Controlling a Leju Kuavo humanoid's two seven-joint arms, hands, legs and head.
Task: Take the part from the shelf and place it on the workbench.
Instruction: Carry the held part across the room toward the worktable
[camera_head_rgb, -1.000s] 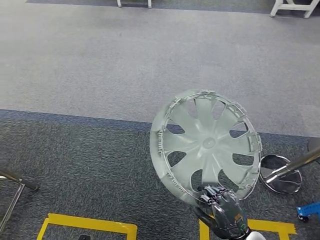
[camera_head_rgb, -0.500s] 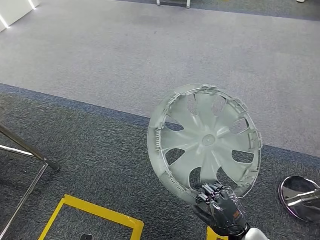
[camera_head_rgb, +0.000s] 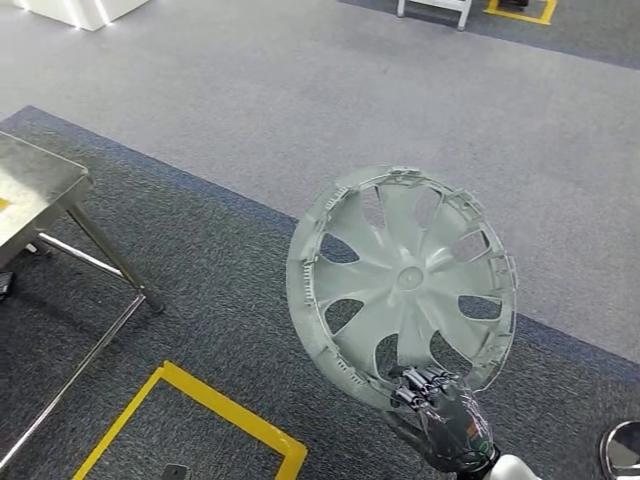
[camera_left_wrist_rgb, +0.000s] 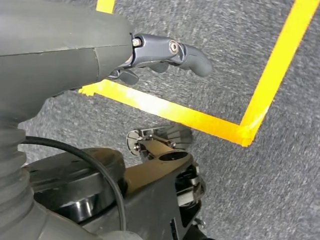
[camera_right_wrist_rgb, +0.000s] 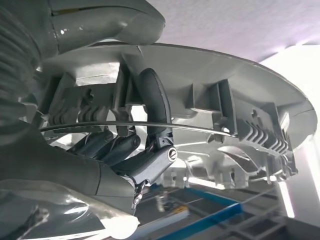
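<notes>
The part is a grey plastic wheel cover (camera_head_rgb: 404, 280) with spokes and clips along its rim, held tilted in the air with its inner side toward me. My right hand (camera_head_rgb: 445, 425) grips its near lower rim. From the right wrist the dark fingers (camera_right_wrist_rgb: 154, 107) hook over the rim of the wheel cover (camera_right_wrist_rgb: 234, 85). A steel workbench (camera_head_rgb: 38, 185) on thin metal legs stands at the left edge, well apart from the cover. My left hand (camera_left_wrist_rgb: 75, 50) hangs over the carpet holding nothing, with one finger (camera_left_wrist_rgb: 185, 52) stretched out.
Yellow tape lines (camera_head_rgb: 204, 400) mark the dark carpet just ahead of me. A lighter grey carpet strip runs across the far side. White furniture legs (camera_head_rgb: 434, 8) stand at the top, and a chrome round base (camera_head_rgb: 623, 450) sits at the bottom right corner.
The whole picture has shifted: the camera has turned left, bringing the steel workbench in at the left and carrying the chrome base toward the right edge. The wheel cover stays in my right hand.
</notes>
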